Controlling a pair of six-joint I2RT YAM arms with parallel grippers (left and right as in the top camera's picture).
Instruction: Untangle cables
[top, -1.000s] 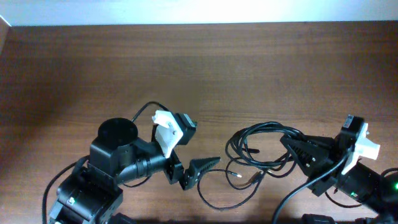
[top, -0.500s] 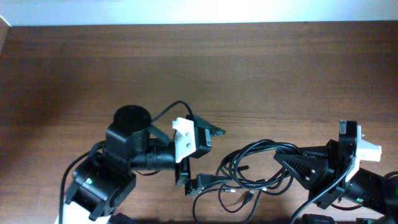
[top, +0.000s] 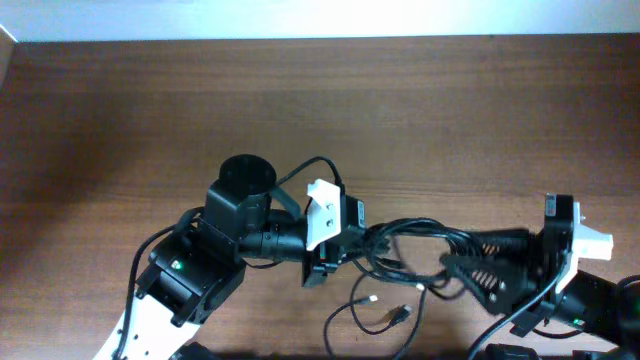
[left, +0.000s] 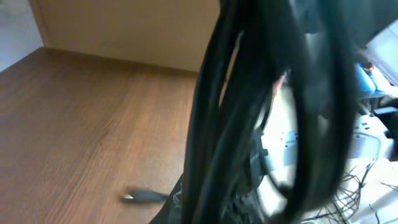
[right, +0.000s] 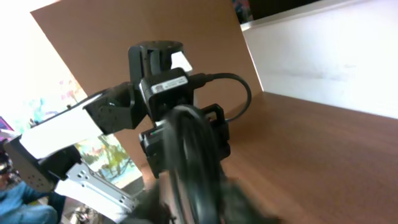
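Cables (top: 420, 228), a bundle of thin black loops, sit toward the near side of the table (top: 150, 120), a little right of its middle, strung between the two grippers. The loops look lifted off the wood, and they overlap so much that single cords cannot be told apart. Below the bundle a loose strand curls down over the table and ends in a small dark plug (top: 402, 317) hanging in the air on the near side.

At the left end of the bundle, the left gripper (top: 352, 243) has its fingers closed on the cables. In the left wrist view the black strands (left: 217, 124) fill the frame right in front of the lens, blurred. The plug (left: 140, 196) shows beyond them against the brown wood (left: 74, 124).

At the right end, the right gripper (top: 462, 268) points left into the loops, and cords cross over its fingers. Those fingers are parted, not clamped on anything. The right wrist view shows a blurred black loop (right: 193, 155) close to the camera. Past it, the left arm (right: 155, 81) faces this way, its black wrist unit carrying a white label.
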